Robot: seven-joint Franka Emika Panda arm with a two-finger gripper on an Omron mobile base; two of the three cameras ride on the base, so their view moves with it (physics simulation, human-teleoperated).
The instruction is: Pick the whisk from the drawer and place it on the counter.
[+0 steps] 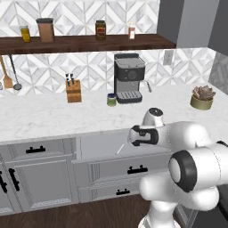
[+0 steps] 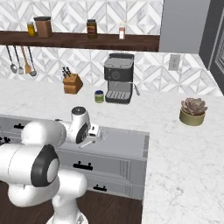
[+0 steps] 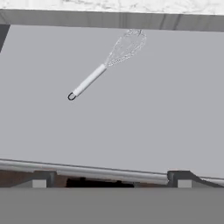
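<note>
White marble-look counter with faint grey veins, running along a wall tiled in a grey-and-white diamond pattern, over grey cabinets. On the counter: a wooden knife block, a black and silver espresso machine, a small blue-lidded jar just beside the machine, and a potted succulent well off to the right. Above, a dark brown wooden shelf carrying jars and bottles; hanging utensils at the wall's left end.

Below the counter edge, the wide grey drawer pulled open, pale grey inside (black bar handle on its panelled front). Hovering over the drawer, the gripper at the end of the white arm, pointed down into it, fingers spread wide apart, holding nothing and touching nothing.

Lying flat on the drawer floor, the whisk: slim, silvery, set diagonally. In the hand view, well beyond the fingertips and slightly toward the left finger, handle end nearer the fingers, wire head farther away, close to the drawer's back wall under the counter edge. Clear gap between fingers and whisk.
</note>
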